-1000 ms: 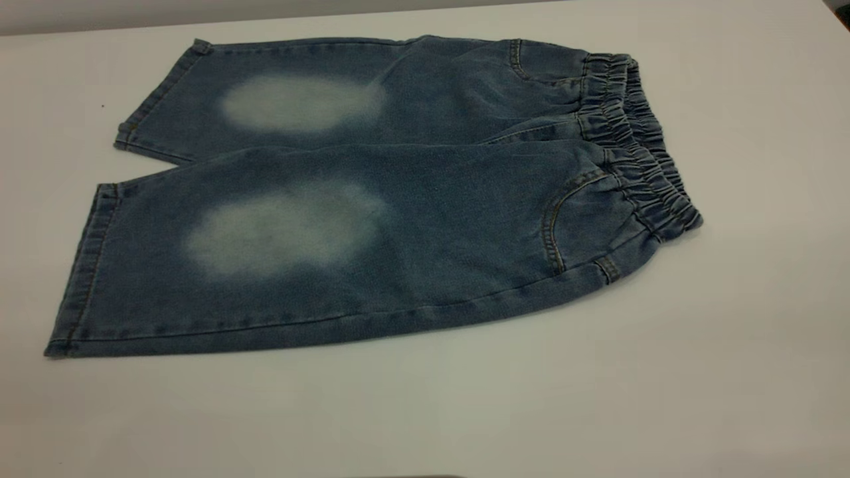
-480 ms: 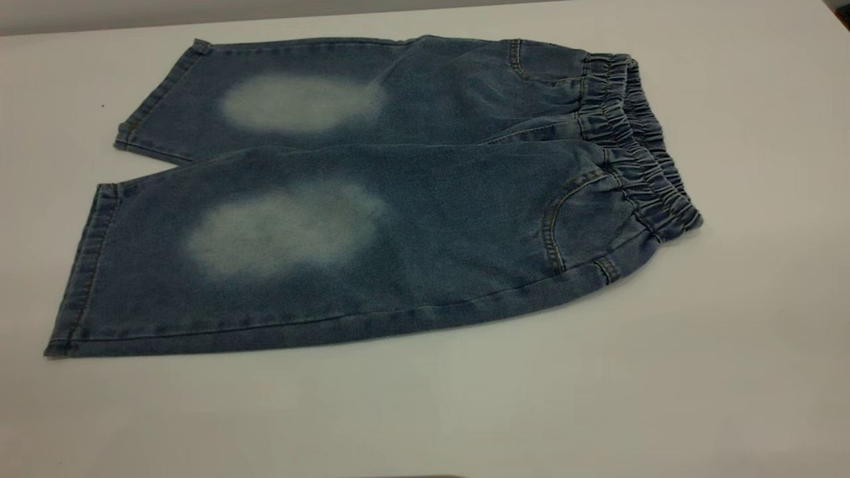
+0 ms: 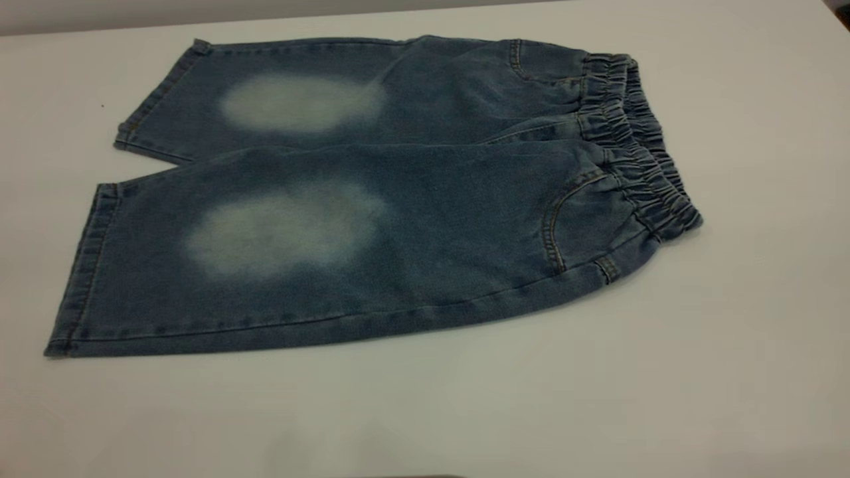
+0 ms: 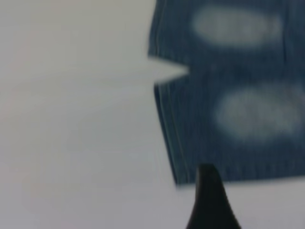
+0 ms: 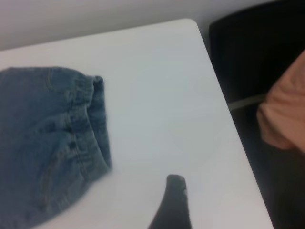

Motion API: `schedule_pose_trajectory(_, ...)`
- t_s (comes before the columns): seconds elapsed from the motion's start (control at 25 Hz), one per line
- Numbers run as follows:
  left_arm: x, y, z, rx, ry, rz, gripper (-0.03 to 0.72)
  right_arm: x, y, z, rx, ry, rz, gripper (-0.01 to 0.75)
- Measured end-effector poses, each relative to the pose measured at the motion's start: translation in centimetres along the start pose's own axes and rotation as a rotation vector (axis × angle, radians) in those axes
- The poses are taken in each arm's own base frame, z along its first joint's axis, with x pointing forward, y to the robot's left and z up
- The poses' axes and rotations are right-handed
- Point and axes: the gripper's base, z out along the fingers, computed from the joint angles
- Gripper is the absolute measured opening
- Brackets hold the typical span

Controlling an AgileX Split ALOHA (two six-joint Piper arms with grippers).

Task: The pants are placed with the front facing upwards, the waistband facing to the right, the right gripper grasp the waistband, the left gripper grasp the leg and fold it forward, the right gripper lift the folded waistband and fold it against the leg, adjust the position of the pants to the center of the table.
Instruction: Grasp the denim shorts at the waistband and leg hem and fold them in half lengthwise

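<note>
Only one black finger tip of the left claw (image 4: 209,200) shows, hanging above the white table (image 3: 730,332) just off the hem of the near leg; whether it is open cannot be told. The right claw (image 5: 172,205) likewise shows one dark finger tip, apart from the ruffled elastic waistband (image 3: 637,153), touching nothing. Since the earlier pictures the small blue denim pants (image 3: 398,219) have not shifted: flat, front up, waistband right. Bare table lies to the right and near side.
</note>
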Motion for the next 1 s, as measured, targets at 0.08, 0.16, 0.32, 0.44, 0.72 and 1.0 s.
schedule_pose_trajectory(0.08, -2.8, -0.1, 1.7, 0.001, -0.003, 0.002, 0.421, -2.0, 0.4, 0.8, -0.022, 0.008, 0.014, 0.568)
schedule_pose_trajectory(0.16, -5.2, -0.3, 3.6, 0.016, -0.009, -0.016, 0.421, -3.5, 1.0, 2.3, -0.059, 0.034, 0.032, 0.568)
schedule_pose_trajectory(0.32, -8.2, -1.0, 8.2, 0.077, -0.001, -0.097, 0.421, -5.0, 2.4, 5.7, -0.184, 0.117, 0.049, 0.568)
schedule_pose_trajectory(0.44, -8.6, -1.3, 11.9, 0.105, 0.032, -0.126, 0.421, -5.6, 3.7, 8.1, -0.316, 0.183, 0.023, 0.568)
schedule_pose_trajectory(0.72, -7.8, -1.5, 18.1, 0.116, 0.100, -0.082, 0.421, -6.4, 5.8, 13.6, -0.572, 0.284, 0.021, 0.568)
schedule_pose_trajectory(1.0, -7.3, -1.4, 20.2, 0.116, 0.106, -0.037, 0.421, -5.2, 5.3, 21.0, -0.512, 0.419, 0.073, 0.568)
